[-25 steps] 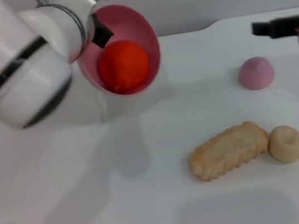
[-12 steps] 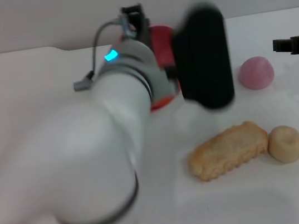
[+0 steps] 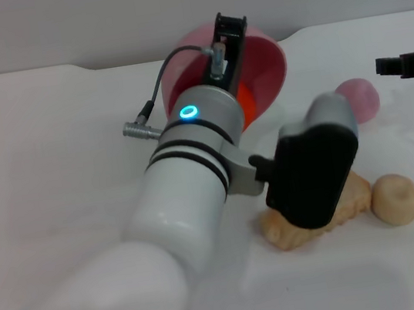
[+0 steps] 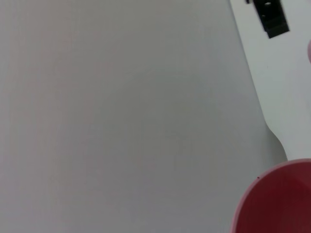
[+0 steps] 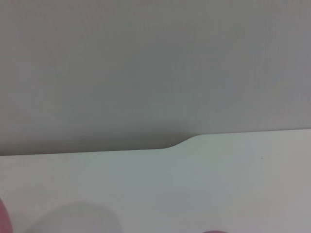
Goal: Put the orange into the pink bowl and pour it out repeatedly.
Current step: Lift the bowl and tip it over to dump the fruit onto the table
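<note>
My left gripper (image 3: 227, 36) is shut on the rim of the pink bowl (image 3: 265, 62) and holds it tilted above the back middle of the table. The orange (image 3: 251, 103) shows as a red-orange patch low inside the bowl, mostly hidden by my left wrist. In the left wrist view only a piece of the bowl's rim (image 4: 277, 199) shows, with my right gripper (image 4: 272, 19) far off. My right gripper (image 3: 405, 63) hangs parked at the right edge, away from the bowl.
A pink-mauve ball (image 3: 363, 96) lies right of the bowl. A bread piece (image 3: 354, 197), partly hidden behind my left wrist's black camera housing (image 3: 313, 174), and a beige ball (image 3: 395, 199) lie at the front right. The white table (image 3: 50, 147) meets a grey wall behind.
My left arm has swung from the upper left to the middle and turned its wrist, carrying the bowl rightward. The orange stays in the bowl. The right arm has barely moved.
</note>
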Robot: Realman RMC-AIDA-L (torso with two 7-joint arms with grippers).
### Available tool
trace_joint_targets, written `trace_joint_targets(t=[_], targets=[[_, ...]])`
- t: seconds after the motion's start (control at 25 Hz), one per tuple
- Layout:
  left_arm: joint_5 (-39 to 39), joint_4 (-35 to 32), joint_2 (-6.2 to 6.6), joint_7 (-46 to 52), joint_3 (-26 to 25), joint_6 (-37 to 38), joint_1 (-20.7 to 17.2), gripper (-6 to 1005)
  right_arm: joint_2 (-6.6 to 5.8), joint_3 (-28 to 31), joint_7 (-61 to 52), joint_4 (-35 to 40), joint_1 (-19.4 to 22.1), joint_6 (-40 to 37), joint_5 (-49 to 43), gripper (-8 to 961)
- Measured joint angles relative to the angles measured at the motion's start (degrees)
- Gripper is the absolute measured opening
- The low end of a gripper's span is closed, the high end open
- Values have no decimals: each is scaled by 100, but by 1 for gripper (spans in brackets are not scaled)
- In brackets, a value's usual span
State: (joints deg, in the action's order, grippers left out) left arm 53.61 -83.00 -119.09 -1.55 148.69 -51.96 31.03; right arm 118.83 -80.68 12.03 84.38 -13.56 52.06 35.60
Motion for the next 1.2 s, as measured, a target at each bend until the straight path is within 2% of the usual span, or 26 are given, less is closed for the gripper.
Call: trace_joint_targets(t=[0.2,0.6,0.76,0.92,1.04,1.12,1.16,1.2], targets=[[405,255,0,4,142,160,-15,42,0,7,1,-1,-1,20,0,547],[635,385,-1,65,159,201,-40,43,0,-7,1,-3,-27,41,32,550],[569,248,-1,834,-1,160,-34,43,0,-25,1,-24,-25,41,55,552],[110,-102,-2,1427,-407,136,-66,43,6,-30,0,-28,-19,38,59,553],[-1065,-614,16,1631,-1138,-82,-67,43,7,-34,1,-28,-17,35,61,554],[-1326,-702,25,1607,-1270,-143,-57,43,8,-53,0,-28,-18,35,62,555],[-2024,-963,49,1434,-1634,-352,-30,43,8,-66,0,-28,-20,35,62,555],[-2268,-1049,51,1365,-1781,-451,-29,43,9,-90,0,-28,-28,35,62,556]])
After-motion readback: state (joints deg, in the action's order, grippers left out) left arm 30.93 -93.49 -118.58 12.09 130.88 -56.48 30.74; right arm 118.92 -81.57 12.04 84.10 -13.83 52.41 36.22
